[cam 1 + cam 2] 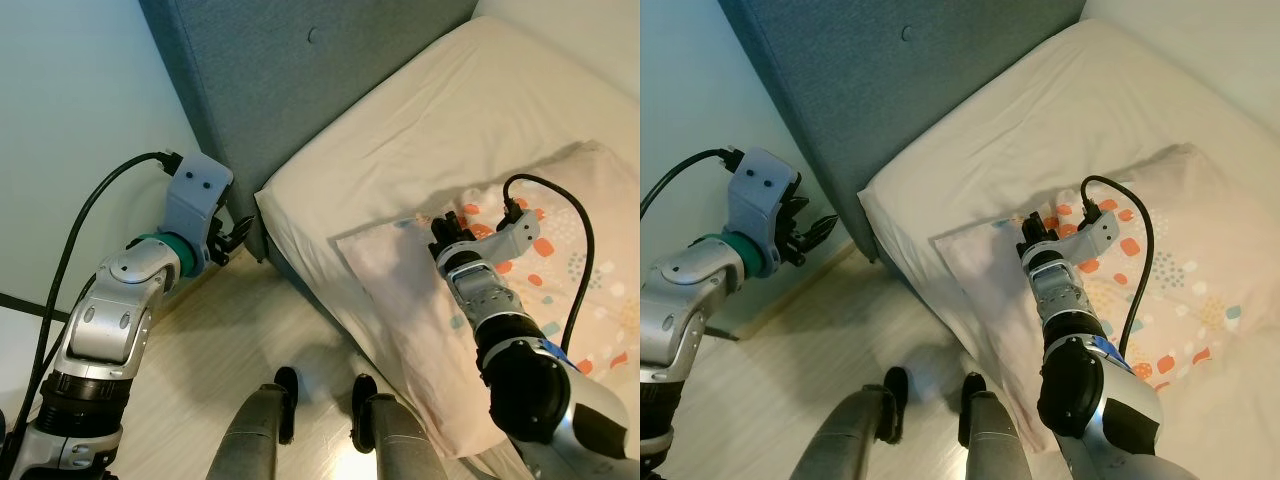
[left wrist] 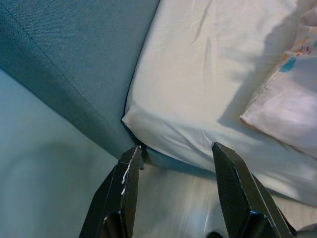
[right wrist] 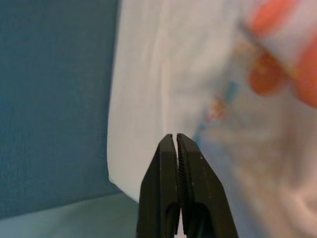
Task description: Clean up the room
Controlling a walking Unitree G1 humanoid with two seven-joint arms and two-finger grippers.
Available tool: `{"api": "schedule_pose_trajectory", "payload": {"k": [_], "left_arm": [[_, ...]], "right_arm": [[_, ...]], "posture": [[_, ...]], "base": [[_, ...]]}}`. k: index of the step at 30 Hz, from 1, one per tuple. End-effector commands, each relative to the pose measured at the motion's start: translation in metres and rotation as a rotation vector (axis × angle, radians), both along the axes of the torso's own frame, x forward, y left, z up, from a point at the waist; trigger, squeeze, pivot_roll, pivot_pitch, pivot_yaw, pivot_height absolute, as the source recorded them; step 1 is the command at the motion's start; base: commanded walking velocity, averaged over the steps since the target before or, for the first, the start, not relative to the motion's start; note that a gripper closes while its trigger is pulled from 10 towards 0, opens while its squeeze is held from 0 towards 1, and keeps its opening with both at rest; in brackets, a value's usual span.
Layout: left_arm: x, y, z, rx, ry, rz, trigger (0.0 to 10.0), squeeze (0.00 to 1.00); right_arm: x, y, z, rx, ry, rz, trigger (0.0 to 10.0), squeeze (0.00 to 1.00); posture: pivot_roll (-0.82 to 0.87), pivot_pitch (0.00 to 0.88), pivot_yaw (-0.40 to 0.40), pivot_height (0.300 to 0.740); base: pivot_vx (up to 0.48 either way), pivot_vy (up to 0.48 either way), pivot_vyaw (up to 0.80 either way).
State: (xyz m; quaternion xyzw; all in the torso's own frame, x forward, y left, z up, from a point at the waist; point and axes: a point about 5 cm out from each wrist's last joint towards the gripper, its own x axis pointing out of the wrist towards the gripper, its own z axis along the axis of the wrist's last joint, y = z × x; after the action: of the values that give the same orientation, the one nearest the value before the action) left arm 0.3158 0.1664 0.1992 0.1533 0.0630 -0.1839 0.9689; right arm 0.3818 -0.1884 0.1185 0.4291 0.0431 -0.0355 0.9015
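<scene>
Two grippers: the right gripper (image 1: 443, 224), fingers together, moves above the cream pillow with coloured dots (image 1: 560, 290), likely to straighten it; the left gripper (image 2: 173, 163) hovers, fingers apart.

We see our left gripper (image 2: 173, 183) raised with fingers parted, while our right gripper (image 3: 177, 148) (arm stretched forward) has its fingers pressed together.
</scene>
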Motion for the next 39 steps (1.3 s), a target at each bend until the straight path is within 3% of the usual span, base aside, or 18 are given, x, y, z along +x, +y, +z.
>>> {"api": "schedule_pose_trajectory", "payload": {"k": [1, 2, 3, 4, 5, 6, 7, 10, 17, 22, 24, 25, 26, 28, 33, 35, 37, 39], "left_arm": [[-0.005, -0.005, -0.015, 0.002, 0.049, -0.024, 10.0, 0.00], [-0.005, -0.005, -0.015, 0.002, 0.049, -0.024, 10.0, 0.00], [-0.008, -0.008, -0.019, -0.002, 0.059, -0.035, 10.0, 0.00], [-0.008, -0.008, -0.019, -0.002, 0.059, -0.035, 10.0, 0.00], [-0.009, -0.010, -0.020, -0.006, 0.063, -0.039, 10.0, 0.00], [-0.010, -0.013, -0.023, -0.014, 0.071, -0.047, 10.0, 0.00], [-0.010, -0.013, -0.023, -0.014, 0.071, -0.047, 10.0, 0.00], [-0.012, -0.025, -0.030, -0.033, 0.087, -0.078, 10.0, 0.00], [-0.011, -0.039, -0.047, -0.085, 0.138, -0.112, 10.0, 0.00], [-0.020, -0.056, -0.069, -0.166, 0.237, -0.158, 10.0, 0.00], [-0.022, -0.066, -0.082, -0.160, 0.265, -0.169, 10.0, 0.00], [-0.022, -0.066, -0.082, -0.160, 0.265, -0.169, 10.0, 0.00], [-0.019, -0.072, -0.090, -0.172, 0.281, -0.154, 10.0, 0.00], [-0.015, -0.073, -0.092, -0.177, 0.279, -0.128, 10.0, 0.00], [-0.003, -0.067, -0.092, -0.189, 0.254, -0.031, 10.0, 0.00], [0.003, -0.055, -0.089, -0.187, 0.229, 0.035, 10.0, 0.00], [0.005, -0.050, -0.088, -0.187, 0.221, 0.056, 10.0, 0.00], [0.006, -0.032, -0.086, -0.175, 0.206, 0.107, 10.0, 0.00]], "right_arm": [[-0.004, -0.003, -0.001, -0.218, -0.001, -0.032, 5.0, 0.00], [-0.004, -0.003, -0.001, -0.218, -0.001, -0.032, 5.0, 0.00], [-0.008, -0.010, 0.002, -0.390, -0.012, -0.082, 10.0, 0.00], [-0.008, -0.010, 0.002, -0.390, -0.012, -0.082, 10.0, 0.00], [-0.010, -0.013, 0.003, -0.455, -0.019, -0.108, 10.0, 0.00], [-0.019, -0.026, 0.003, -0.550, -0.008, -0.204, 10.0, 0.00], [-0.019, -0.026, 0.003, -0.550, -0.008, -0.204, 10.0, 0.00], [-0.053, -0.057, -0.001, -0.664, 0.043, -0.456, 10.0, 0.00], [-0.082, -0.062, -0.031, -0.621, 0.122, -0.529, 10.0, 0.00], [-0.080, -0.045, -0.030, -0.641, 0.045, -0.448, 10.0, 0.00], [-0.072, -0.031, -0.018, -0.686, -0.039, -0.330, 10.0, 0.00], [-0.072, -0.031, -0.018, -0.686, -0.039, -0.330, 10.0, 0.00], [-0.068, -0.018, -0.013, -0.716, -0.083, -0.229, 10.0, 0.00], [-0.067, -0.012, -0.015, -0.718, -0.078, -0.170, 10.0, 0.00], [-0.069, 0.006, -0.032, -0.713, -0.035, 0.013, 10.0, 0.00], [-0.073, 0.022, -0.046, -0.708, -0.004, 0.150, 10.0, 0.00], [-0.074, 0.026, -0.051, -0.696, 0.010, 0.186, 10.0, 0.00], [-0.076, 0.038, -0.060, -0.627, 0.045, 0.246, 10.0, 0.00]], "posture": [[0.09, 0.291, 0.063, 0.740], [0.09, 0.291, 0.063, 0.740], [0.07, 0.289, 0.058, 0.740], [0.07, 0.289, 0.058, 0.740], [0.07, 0.289, 0.058, 0.740], [0.05, 0.284, 0.054, 0.740], [0.05, 0.284, 0.054, 0.740], [0.01, 0.264, 0.052, 0.740], [-0.03, 0.225, 0.055, 0.740], [-0.06, 0.197, 0.053, 0.740], [-0.07, 0.192, 0.045, 0.740], [-0.07, 0.192, 0.045, 0.740], [-0.08, 0.187, 0.035, 0.740], [-0.08, 0.185, 0.029, 0.740], [-0.08, 0.181, 0.006, 0.740], [-0.07, 0.181, -0.001, 0.740], [-0.07, 0.181, -0.001, 0.740], [-0.07, 0.181, -0.001, 0.740]], "base": [[0.000, 0.000, 0.00], [0.000, 0.000, 0.00], [0.000, 0.000, 0.00], [0.000, 0.000, 0.00], [0.000, 0.000, 0.00], [0.000, 0.000, 0.00], [0.000, 0.000, 0.00], [0.000, 0.000, 0.00], [0.000, 0.000, 0.00], [0.000, 0.000, 0.00], [0.000, 0.000, 0.00], [0.000, 0.000, 0.00], [0.000, 0.000, 0.00], [0.000, 0.000, 0.00], [0.000, 0.000, 0.00], [0.000, 0.000, 0.00], [0.000, 0.000, 0.00], [0.000, 0.000, 0.00]]}}
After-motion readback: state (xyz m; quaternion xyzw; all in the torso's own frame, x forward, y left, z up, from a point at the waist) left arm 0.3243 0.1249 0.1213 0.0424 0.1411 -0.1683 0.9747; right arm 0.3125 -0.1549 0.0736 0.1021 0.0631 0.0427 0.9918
